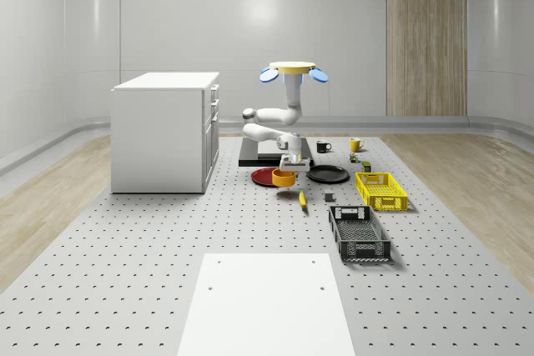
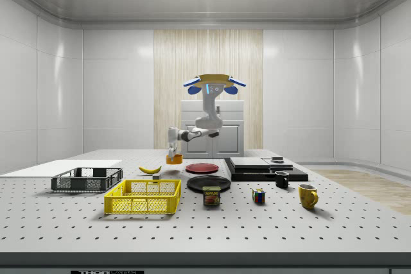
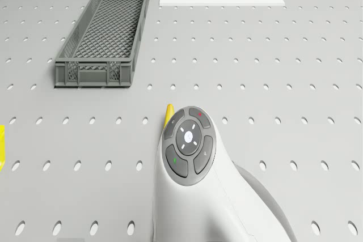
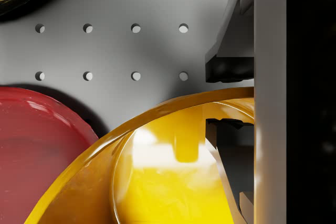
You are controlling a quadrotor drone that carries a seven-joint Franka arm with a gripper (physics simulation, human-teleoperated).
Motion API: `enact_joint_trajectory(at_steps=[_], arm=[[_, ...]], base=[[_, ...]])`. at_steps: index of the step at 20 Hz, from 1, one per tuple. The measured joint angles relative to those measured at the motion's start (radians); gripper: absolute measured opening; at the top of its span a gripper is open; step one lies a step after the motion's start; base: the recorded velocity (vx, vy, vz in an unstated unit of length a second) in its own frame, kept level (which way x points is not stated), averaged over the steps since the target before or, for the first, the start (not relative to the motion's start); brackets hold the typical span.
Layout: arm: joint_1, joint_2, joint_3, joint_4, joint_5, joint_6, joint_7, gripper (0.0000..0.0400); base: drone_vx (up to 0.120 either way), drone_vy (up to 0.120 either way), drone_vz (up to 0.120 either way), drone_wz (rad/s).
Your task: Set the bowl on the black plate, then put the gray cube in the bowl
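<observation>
- The white cabinet (image 1: 165, 131) stands on the tabletop (image 1: 125, 273) at the whole-scene view's left, well apart from the black plate (image 1: 328, 174).
- The red plate (image 1: 264, 177) lies flat just to the whole-scene view's left of the black plate, with a strip of bare tabletop between them.
- The drone (image 1: 293, 70) hovers high in the air, roughly over the red plate and the dark slab (image 1: 254, 154) behind it, its arm bent downward.
- The claw (image 1: 289, 163) is clamped on the orange bowl (image 1: 284, 177); in the wrist view one finger (image 4: 231, 51) sits outside the rim and the other inside.
- The bowl hangs upright by the red plate's edge, beside the black plate and not on it.
- The banana (image 1: 303, 198) lies in front of the black plate.
- The gray cube (image 1: 329, 198) rests on the tabletop just in front of the black plate, between banana and yellow basket (image 1: 380, 190).
- The dark crate (image 1: 359, 233) sits nearer the camera than the black plate.
</observation>
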Motion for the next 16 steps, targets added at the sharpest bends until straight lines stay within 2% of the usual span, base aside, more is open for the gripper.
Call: enact_joint_trajectory(at_steps=[16], arm=[[0.001,0.003,0.000,0.000,-0.001,-0.002,-0.001,0.0100]], base=[[-0.120,0.120,0.000,0.000]])
